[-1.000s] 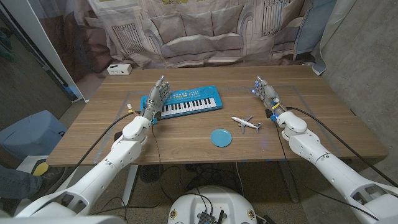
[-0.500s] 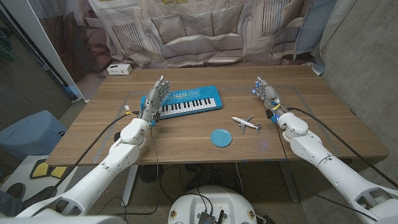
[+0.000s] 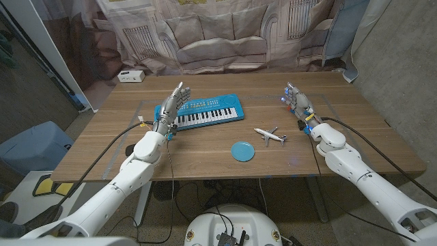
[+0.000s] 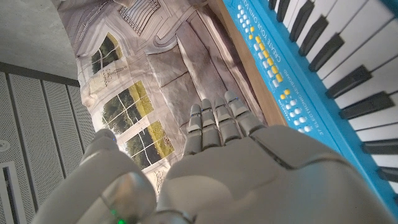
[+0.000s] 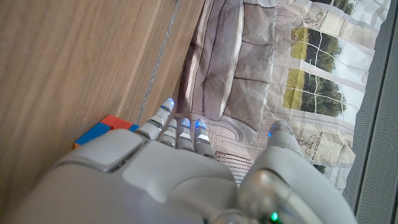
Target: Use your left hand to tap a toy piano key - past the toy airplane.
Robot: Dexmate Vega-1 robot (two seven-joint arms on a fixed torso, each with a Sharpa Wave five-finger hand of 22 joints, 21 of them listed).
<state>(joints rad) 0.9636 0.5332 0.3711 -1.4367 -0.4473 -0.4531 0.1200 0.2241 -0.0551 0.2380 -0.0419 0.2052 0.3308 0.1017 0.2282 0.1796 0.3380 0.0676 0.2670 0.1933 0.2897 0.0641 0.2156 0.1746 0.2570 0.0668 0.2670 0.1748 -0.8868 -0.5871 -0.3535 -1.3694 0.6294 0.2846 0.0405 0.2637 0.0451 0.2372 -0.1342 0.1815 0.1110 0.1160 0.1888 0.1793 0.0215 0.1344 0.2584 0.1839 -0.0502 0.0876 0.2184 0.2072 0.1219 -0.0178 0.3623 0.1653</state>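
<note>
Left hand [image 3: 172,106] hovers over the toy piano [image 3: 202,111] at its left end, fingers spread, grasping nothing. Coming down flat, it could mash several keys at once or shove the piano toward the table's [image 3: 102,147] far edge. Right hand [image 3: 298,104] stands released, empty.

A printed sofa-and-windows backdrop [image 3: 218,34] hangs behind the wooden table [image 3: 341,123].

we read this as a lab or test room staged like a home: a printed backdrop [image 3: 225,34] of sofa and windows hangs behind a wooden table [image 3: 136,140], bare grey concrete wall [image 3: 403,61] at the right, cables [image 3: 102,160] trailing off the table edge, small white box [image 3: 130,76] on the far corner.
</note>
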